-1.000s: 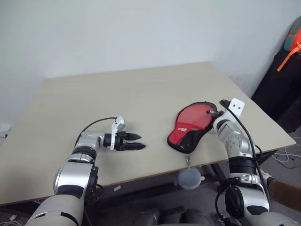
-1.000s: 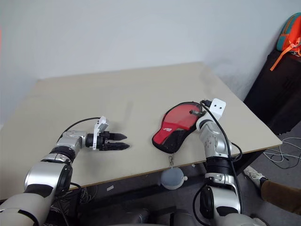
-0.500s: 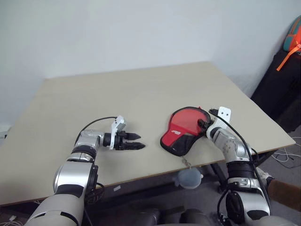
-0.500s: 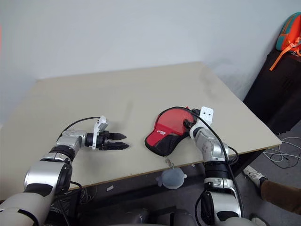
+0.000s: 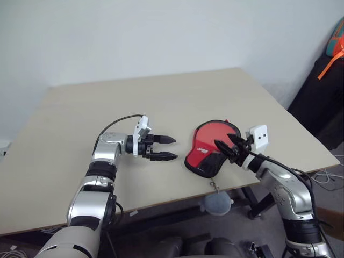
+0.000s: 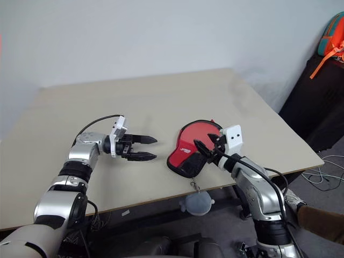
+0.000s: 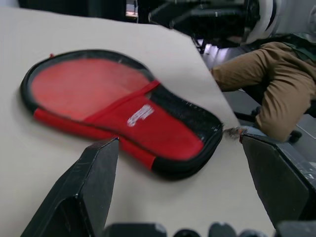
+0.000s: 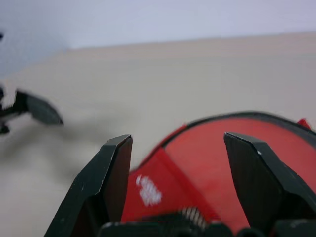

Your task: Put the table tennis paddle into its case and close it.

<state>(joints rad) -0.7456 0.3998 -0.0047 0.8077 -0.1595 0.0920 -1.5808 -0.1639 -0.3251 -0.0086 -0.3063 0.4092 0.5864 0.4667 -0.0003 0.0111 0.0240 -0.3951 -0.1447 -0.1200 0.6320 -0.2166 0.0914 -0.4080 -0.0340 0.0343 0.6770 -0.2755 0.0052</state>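
- While both sets of jaws are standing wide and holding nothing, the left gripper [image 5: 167, 148] is hovering level over the table [image 5: 80, 140], pointing at the case [image 5: 212, 148] from its left, and the right gripper [image 5: 228, 149] is hanging over the case's near right edge, apart from the fabric as far as can be told
- Between the two grippers the case is lying flat near the table's front edge, red face up, black mesh handle end toward the front, and its grey round pouch [image 5: 216, 203] is dangling on a chain below the edge
- As for the paddle, I am judging it to be sitting inside, since the round end looks filled; the paddle itself cannot be made out
- Whether the zip is fully closed cannot be told, so closing may be all that is left
- Compared with a second ago, the right gripper is no longer pinching the case's far right rim; it has let go and pulled back, the case has slid a little leftward, and the left gripper has risen and come nearer
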